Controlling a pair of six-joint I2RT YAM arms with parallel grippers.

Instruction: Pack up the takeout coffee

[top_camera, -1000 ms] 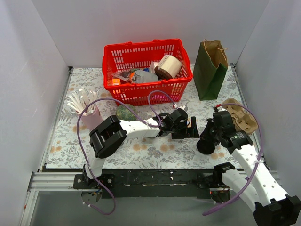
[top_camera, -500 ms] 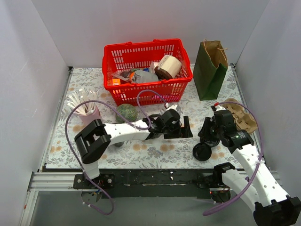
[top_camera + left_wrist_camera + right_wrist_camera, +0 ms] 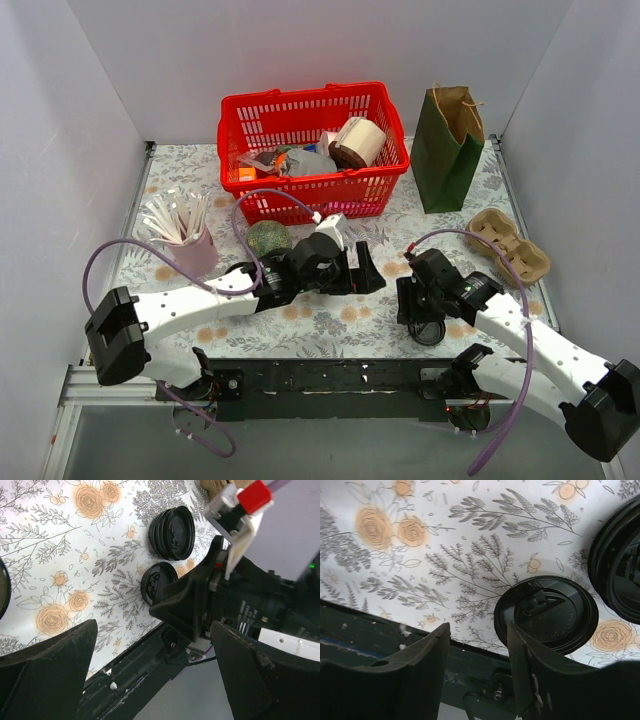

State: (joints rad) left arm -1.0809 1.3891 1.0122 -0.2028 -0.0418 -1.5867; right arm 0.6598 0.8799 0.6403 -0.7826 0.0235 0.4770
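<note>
Black sip lid (image 3: 547, 612) is lying flat — right gripper (image 3: 477, 630), hovering open and empty, is risking slipping off its thin rim.

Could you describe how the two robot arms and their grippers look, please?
The left arm and the right arm have white links with black round joints. A thin purple cable loops along each. The left gripper and right gripper have black wedge fingers.

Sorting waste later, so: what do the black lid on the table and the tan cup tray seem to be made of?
Black lid: likely thin moulded plastic, semi-gloss; it shows sheen and a crisp embossed sip spout. Tan cup tray: probably matte moulded pulp cardboard; dull surface, soft rounded wells.
</note>
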